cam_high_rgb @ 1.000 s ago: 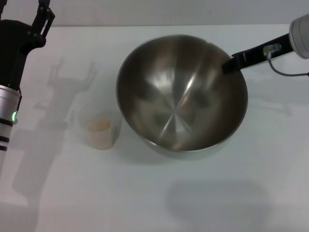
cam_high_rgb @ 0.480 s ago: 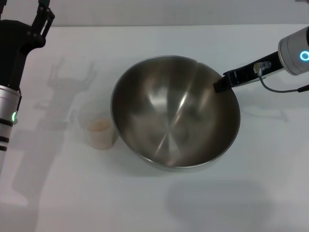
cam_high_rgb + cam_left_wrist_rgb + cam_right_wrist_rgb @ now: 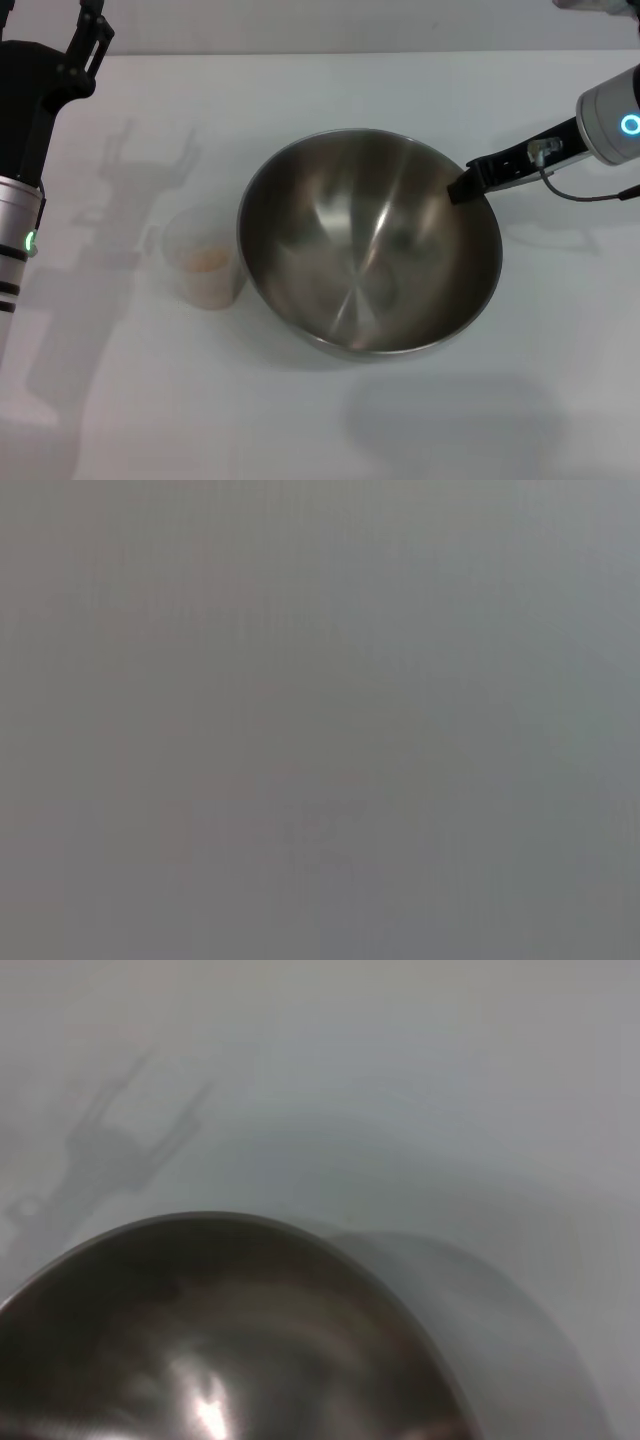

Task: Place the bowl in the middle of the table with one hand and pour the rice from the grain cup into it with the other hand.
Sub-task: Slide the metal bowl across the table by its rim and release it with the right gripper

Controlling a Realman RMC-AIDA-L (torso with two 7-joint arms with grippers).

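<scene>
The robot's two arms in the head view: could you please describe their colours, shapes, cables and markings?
The left arm is a silver-and-white cylinder with black rings and a small green light, topped by a bulky black housing and the thin black linkage of the left gripper. The right arm is a rounded grey-white segment bearing a glowing blue ring; the right gripper is a slim black bar with a thin dark cable looping beneath.

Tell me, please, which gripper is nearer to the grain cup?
Right. The right gripper grips the bowl rim, across the bowl from the grain cup; the left gripper is raised at the far-left corner.
</scene>
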